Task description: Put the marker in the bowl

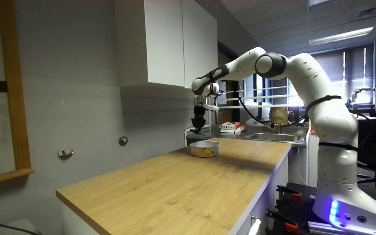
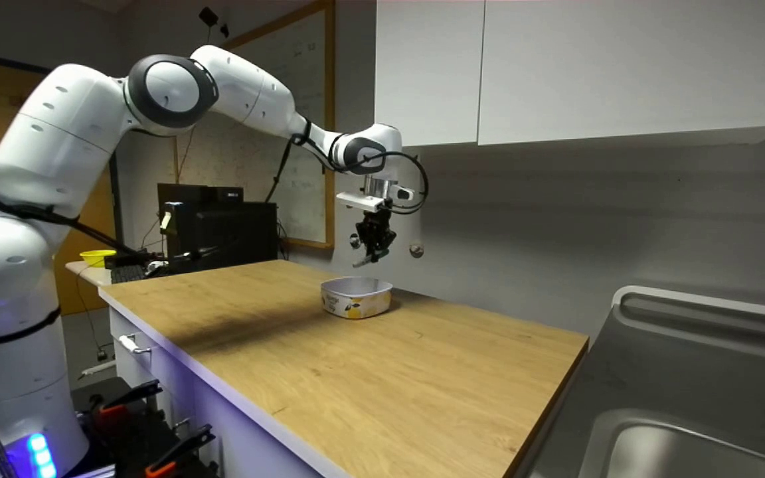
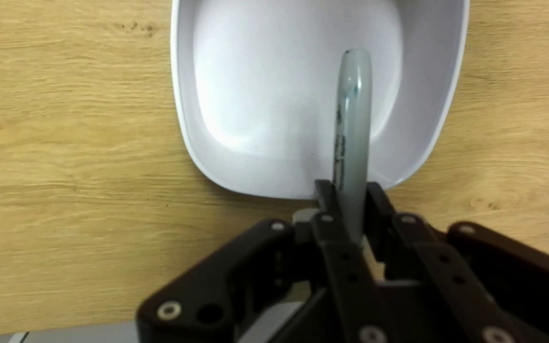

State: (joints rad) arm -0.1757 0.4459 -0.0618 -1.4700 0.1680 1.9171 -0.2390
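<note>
The bowl is a pale, rounded-square dish with a yellow fruit print. It stands on the wooden counter near the wall in both exterior views (image 1: 205,152) (image 2: 356,306). In the wrist view, the bowl (image 3: 274,177) shows its bare whitish inside. My gripper (image 3: 349,195) is shut on the marker (image 3: 353,114), a slim grey pen with dark print. The marker's far end points out over the bowl in the wrist view. In both exterior views, the gripper (image 1: 198,129) (image 2: 374,256) holds the marker (image 2: 362,263) above the bowl, apart from it. The marker's near end is hidden between the fingers.
The wooden counter (image 1: 162,186) runs along a grey wall with metal knobs (image 1: 65,152). White cabinets (image 1: 181,42) hang above and behind the arm. A metal sink (image 1: 274,137) and a small box (image 1: 230,126) are beyond the counter's far end.
</note>
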